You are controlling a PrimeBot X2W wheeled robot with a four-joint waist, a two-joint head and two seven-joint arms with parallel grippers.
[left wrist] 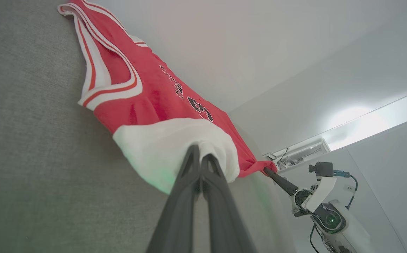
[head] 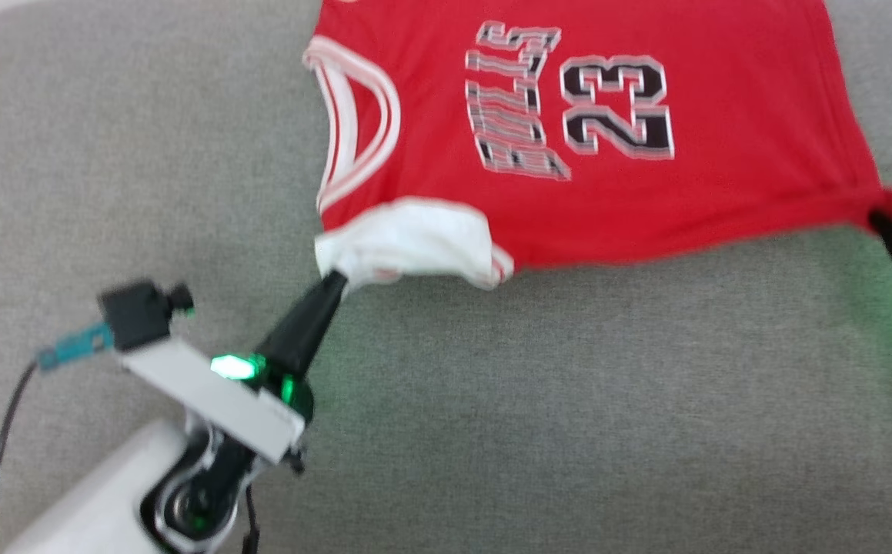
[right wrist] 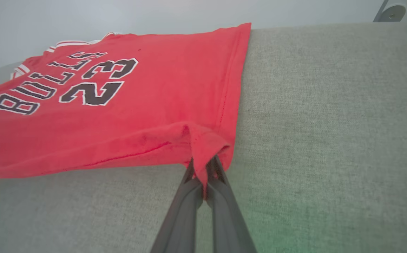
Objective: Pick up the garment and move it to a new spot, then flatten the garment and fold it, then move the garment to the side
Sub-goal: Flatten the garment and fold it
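The garment is a bright red jersey with white striped trim and the dark number 23, spread across the grey cushion at the top of the head view. My left gripper is shut on its white shoulder corner. At the right edge my right gripper is shut on the red hem corner. The near edge of the garment is stretched between the two grippers. In the left wrist view, the right gripper shows at the garment's far end.
A grey fabric surface spreads under and around the garment, with bare room toward me and to the left. Pale walls rise beyond it. My left forearm, with its camera and cable, sits at the lower left.
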